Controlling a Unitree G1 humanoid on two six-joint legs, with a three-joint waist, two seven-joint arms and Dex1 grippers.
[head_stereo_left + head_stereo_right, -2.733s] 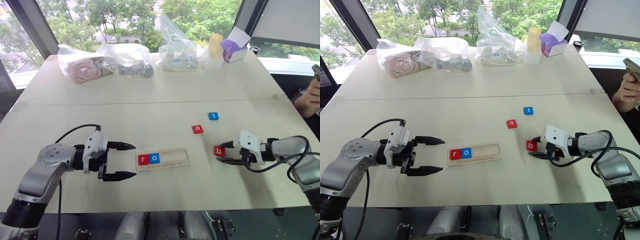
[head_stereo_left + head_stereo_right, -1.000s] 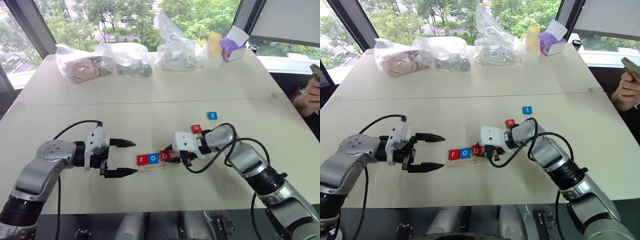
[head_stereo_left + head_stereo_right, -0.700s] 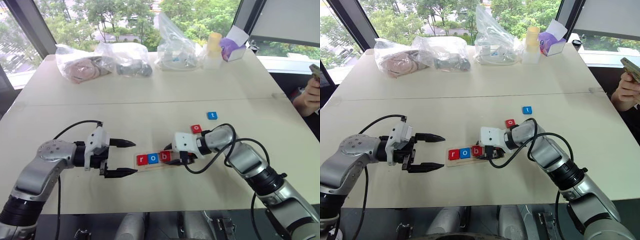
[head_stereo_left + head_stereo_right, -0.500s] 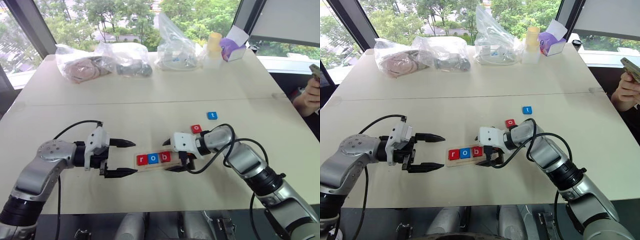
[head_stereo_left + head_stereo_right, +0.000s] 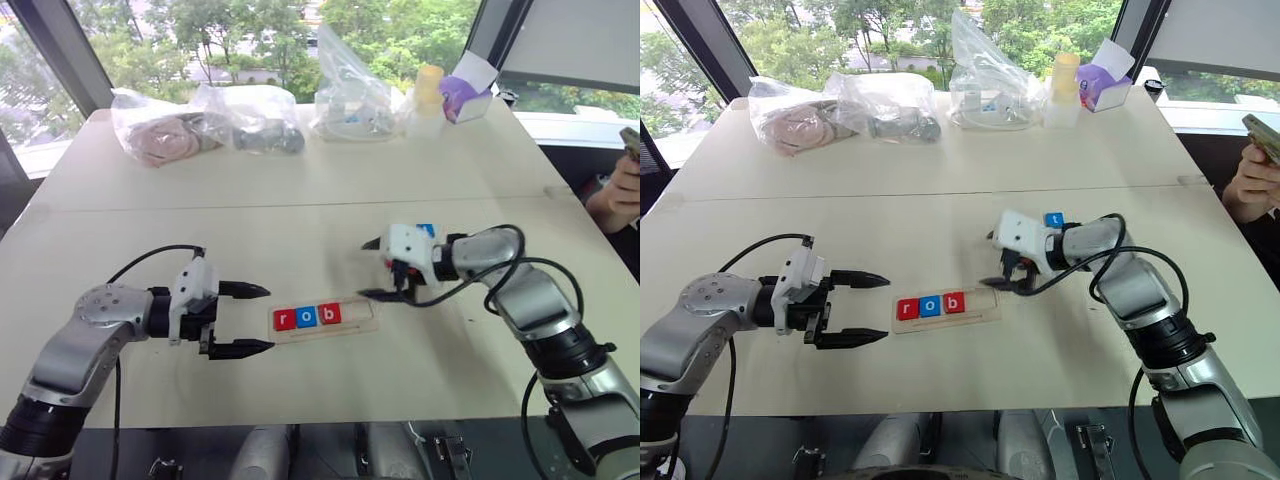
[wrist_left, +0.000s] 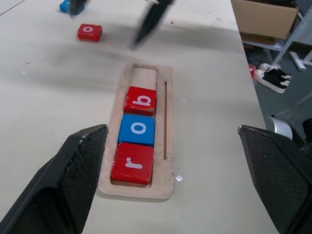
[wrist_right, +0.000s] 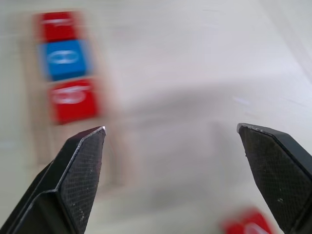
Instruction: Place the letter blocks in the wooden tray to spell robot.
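Released from the right gripper (image 5: 381, 270), the b (image 6: 141, 101) now sits third in the tray (image 6: 168, 161), and that gripper has lifted off toward the loose o (image 6: 89, 32) with jaws spread wide and empty. Beside the tray's r end, the left gripper (image 5: 250, 319) waits, jaws parted and empty. Red r (image 6: 133, 163), blue o (image 6: 137, 129) and red b lie flush in a row; two slots remain, so the second o likely comes next, then the blue t (image 5: 1054, 220) beyond the right jaws.

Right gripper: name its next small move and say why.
Probably bring the open right gripper down around the red "o" letter block on the table. The long pale wooden tray holds only r, o, b, so a second "o" comes next.
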